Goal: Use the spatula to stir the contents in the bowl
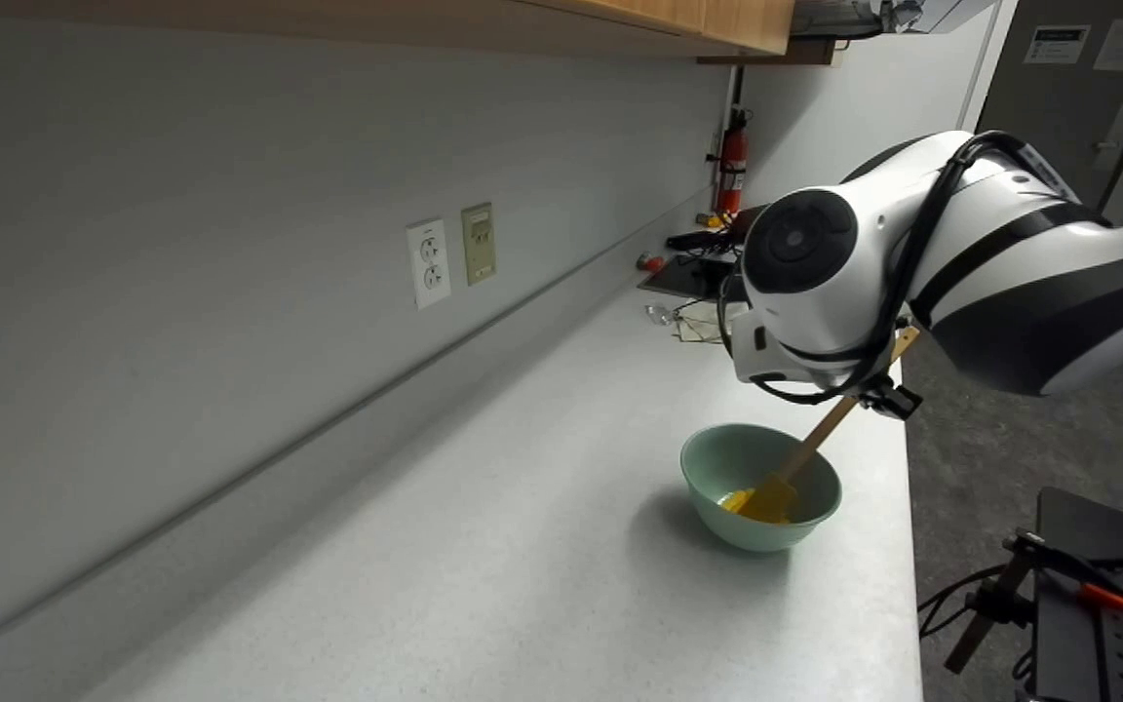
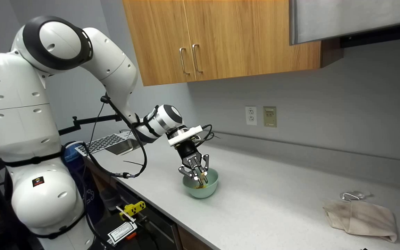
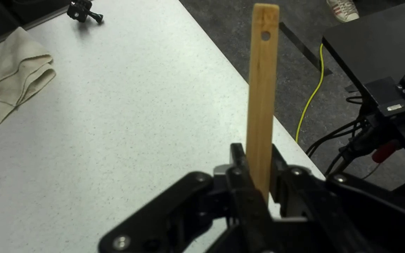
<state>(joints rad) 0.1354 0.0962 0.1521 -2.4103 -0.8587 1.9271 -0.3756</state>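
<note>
The spatula has a flat wooden handle and a yellow blade [image 1: 772, 499]. Its blade rests inside the pale green bowl [image 1: 732, 458], and the handle leans up over the rim. The bowl stands upright on the counter and also shows in an exterior view [image 2: 201, 194]. The yellow contents [image 1: 737, 501] lie at the bottom beside the blade and are hard to tell from it. My gripper [image 2: 203, 180] is above the bowl. In the wrist view my gripper [image 3: 257, 154] is shut on the spatula's handle [image 3: 263, 88], whose holed end points up. The bowl is out of the wrist view.
A folded beige cloth [image 2: 361, 218] lies on the counter, with a small clear item [image 2: 354, 195] beside it. A small black clamp [image 3: 81, 10] is near the cloth. The wall with outlets [image 1: 429, 263] runs along the back, with wooden cabinets [image 2: 234, 38] overhead.
</note>
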